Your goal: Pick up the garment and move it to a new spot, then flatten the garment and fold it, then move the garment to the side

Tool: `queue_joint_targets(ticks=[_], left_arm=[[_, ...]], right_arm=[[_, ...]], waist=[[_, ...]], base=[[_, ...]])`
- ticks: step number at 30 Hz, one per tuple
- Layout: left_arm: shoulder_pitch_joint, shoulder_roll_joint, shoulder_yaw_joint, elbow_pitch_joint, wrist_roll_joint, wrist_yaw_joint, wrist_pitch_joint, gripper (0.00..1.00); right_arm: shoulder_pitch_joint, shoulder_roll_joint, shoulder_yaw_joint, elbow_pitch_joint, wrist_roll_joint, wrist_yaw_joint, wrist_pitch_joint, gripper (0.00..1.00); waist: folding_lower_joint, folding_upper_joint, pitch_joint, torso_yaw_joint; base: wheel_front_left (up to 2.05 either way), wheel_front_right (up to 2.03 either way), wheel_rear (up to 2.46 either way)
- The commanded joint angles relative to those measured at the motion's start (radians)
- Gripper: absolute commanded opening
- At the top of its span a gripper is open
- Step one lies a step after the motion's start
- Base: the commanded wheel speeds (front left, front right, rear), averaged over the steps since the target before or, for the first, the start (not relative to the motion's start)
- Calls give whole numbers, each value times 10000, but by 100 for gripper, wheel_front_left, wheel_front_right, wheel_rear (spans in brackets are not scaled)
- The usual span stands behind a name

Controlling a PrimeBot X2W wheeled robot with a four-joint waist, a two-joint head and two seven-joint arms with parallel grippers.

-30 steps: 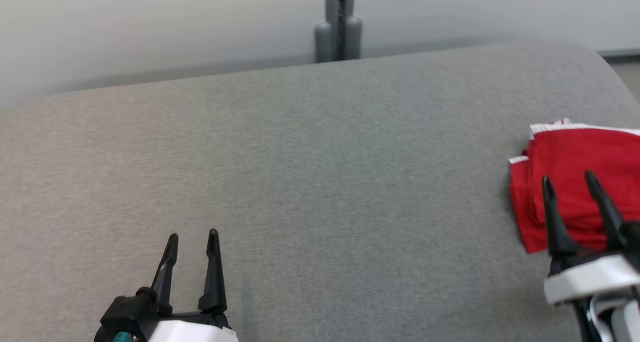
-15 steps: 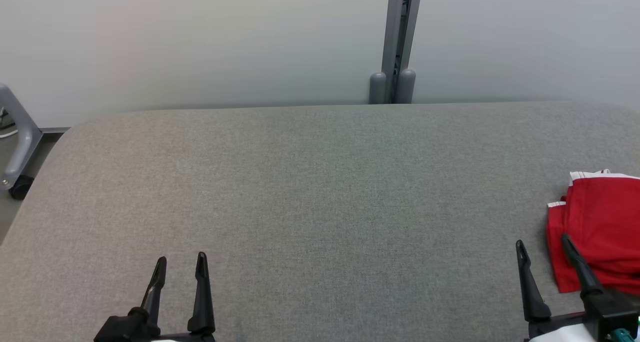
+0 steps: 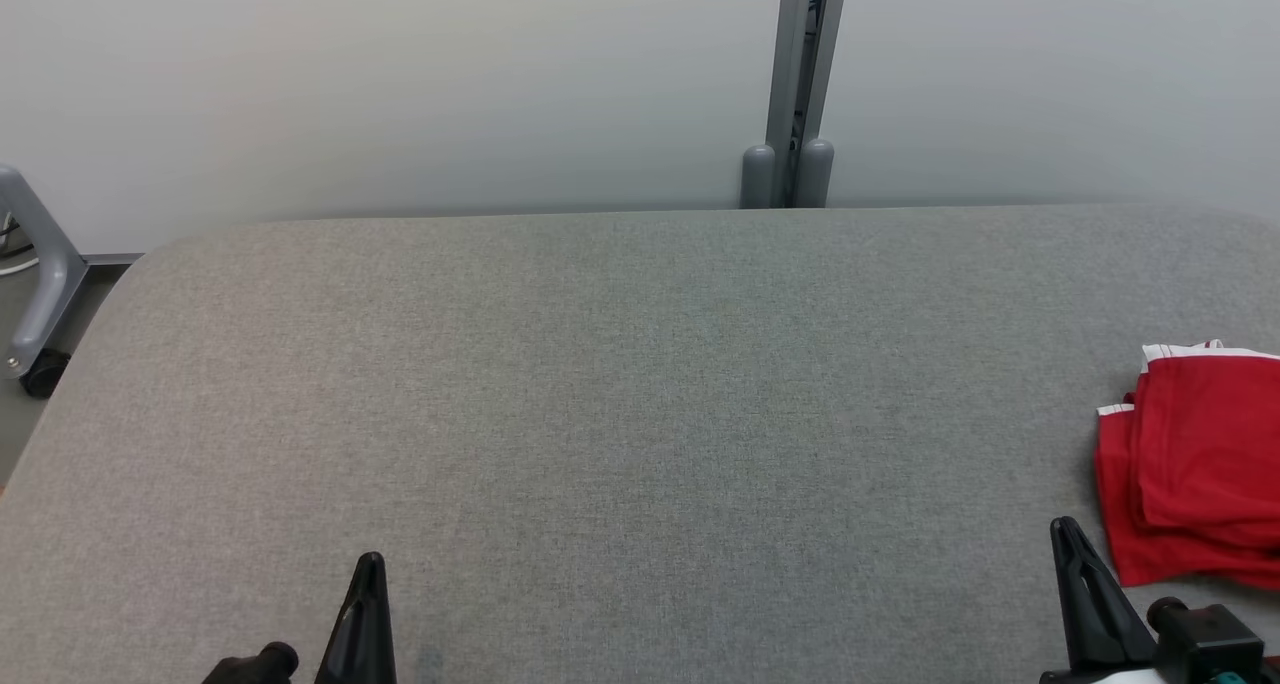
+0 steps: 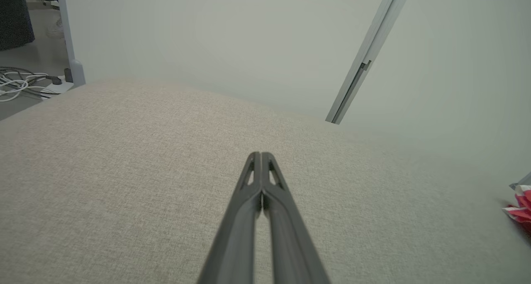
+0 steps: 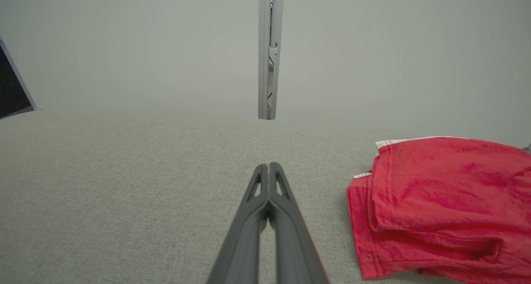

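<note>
Both my jaws are pressed shut, tip to tip, holding nothing: left gripper [image 4: 260,156] low over the near edge of the grey padded table [image 3: 620,384], right gripper [image 5: 269,166] toward its near right corner. The red garment [image 5: 439,209] lies folded at the table's right edge, just beside my right gripper and not touching it. It looks soft, light and limp, I'd say, with layers ready to slide apart. If I take it, I'd pinch the thick folded edge facing the table's middle, through every layer, sparing the white-trimmed hem.
</note>
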Motion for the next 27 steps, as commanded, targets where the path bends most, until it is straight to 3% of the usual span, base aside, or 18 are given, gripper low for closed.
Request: queue_joint_targets(ticks=[1,27], left_arm=[[-243,68,100,-126,-522,-125,82,0],[-1091,283,600,327,-4483,-825,986,0]], right_arm=[[-255,-62,-70,-90,639,0,133,0],[-903,-102,-334,225,5528,0,1214,0]], waist=[[0,0,2,-7],[0,0,29,-87]], base=[[0,0,0],[0,0,0]])
